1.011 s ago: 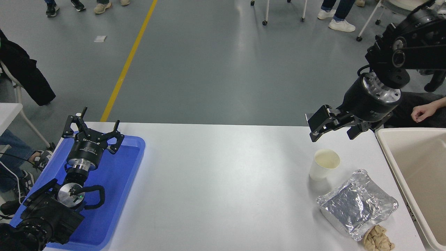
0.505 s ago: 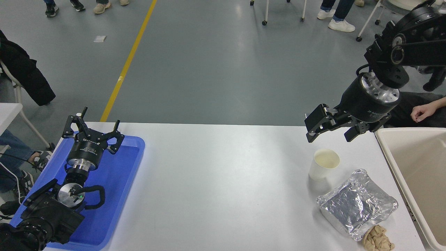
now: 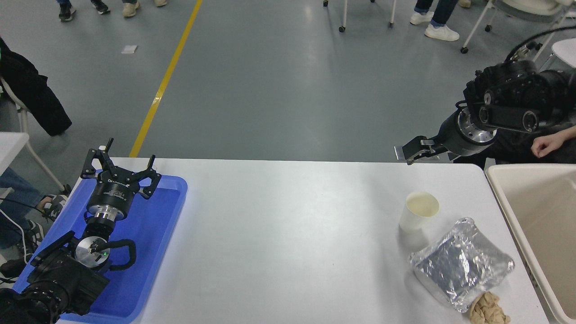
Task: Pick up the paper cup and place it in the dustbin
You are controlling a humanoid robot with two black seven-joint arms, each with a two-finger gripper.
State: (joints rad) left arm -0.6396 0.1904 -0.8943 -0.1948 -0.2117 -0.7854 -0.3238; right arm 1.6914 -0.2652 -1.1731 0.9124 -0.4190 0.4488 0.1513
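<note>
Paper cup (image 3: 419,211) standing upright on table (image 3: 288,234), toward right side. Foil bag (image 3: 461,263) lying just nearer than cup, to its right; crumpled wad (image 3: 488,309) sitting at bag's near end. Dustbin (image 3: 497,186) standing right of table, beside its edge. Tray (image 3: 153,252) lying at table's left end, left gripper (image 3: 120,173) hanging over it. Right gripper (image 3: 416,152) hanging high over table, above cup.

The left arm lies at the lower left of the frame, its left gripper (image 3: 120,168) spread wide and pointing up-frame. The right arm enters at the right edge, its right gripper (image 3: 416,151) pointing left, fingers indistinct.
</note>
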